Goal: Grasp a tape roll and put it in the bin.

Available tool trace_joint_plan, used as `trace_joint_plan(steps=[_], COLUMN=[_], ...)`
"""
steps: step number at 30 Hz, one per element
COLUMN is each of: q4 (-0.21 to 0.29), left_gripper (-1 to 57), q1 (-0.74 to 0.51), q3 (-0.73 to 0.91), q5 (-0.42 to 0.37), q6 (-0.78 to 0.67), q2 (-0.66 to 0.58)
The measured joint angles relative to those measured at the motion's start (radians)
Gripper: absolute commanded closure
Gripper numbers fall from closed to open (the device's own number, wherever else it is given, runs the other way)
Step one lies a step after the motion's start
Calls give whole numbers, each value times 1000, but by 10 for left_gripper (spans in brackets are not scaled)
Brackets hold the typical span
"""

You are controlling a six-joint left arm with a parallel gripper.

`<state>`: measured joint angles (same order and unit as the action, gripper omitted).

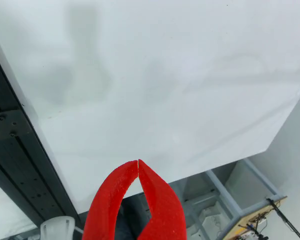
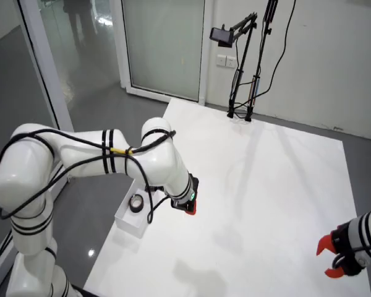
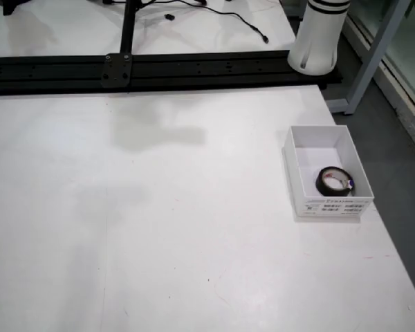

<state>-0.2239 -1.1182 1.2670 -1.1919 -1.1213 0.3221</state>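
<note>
A black tape roll (image 3: 334, 182) lies flat inside the small white bin (image 3: 321, 129) near the table's right edge in the top view. In the room view the roll (image 2: 136, 203) sits in the bin (image 2: 125, 224) at the table's left edge. My gripper (image 2: 188, 206), with red fingers, hangs over the table just right of the bin. In the wrist view the gripper (image 1: 138, 161) has its red fingers (image 1: 112, 192) meeting at the tips with nothing between them, over bare white tabletop. The gripper does not show in the top view.
A black rail (image 3: 159, 68) runs along the table's far side in the top view, with a white arm base (image 3: 319, 41) on its right end. A second arm with red fingers (image 2: 334, 257) rests at the lower right of the room view. A camera stand (image 2: 241, 62) rises at the table's back.
</note>
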Motion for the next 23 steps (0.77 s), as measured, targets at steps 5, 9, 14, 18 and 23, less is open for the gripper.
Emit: trace_joint_plan(steps=[5,9,14,18,23], q4=[0,0,0,0,0], left_gripper=[564,564,564,564,564], q1=[-4,-4,-1,3,7], q3=[0,0,0,0,0], q5=[0,0,0,0,0], q6=[0,0,0,0,0], q2=[0,0,0,0,0])
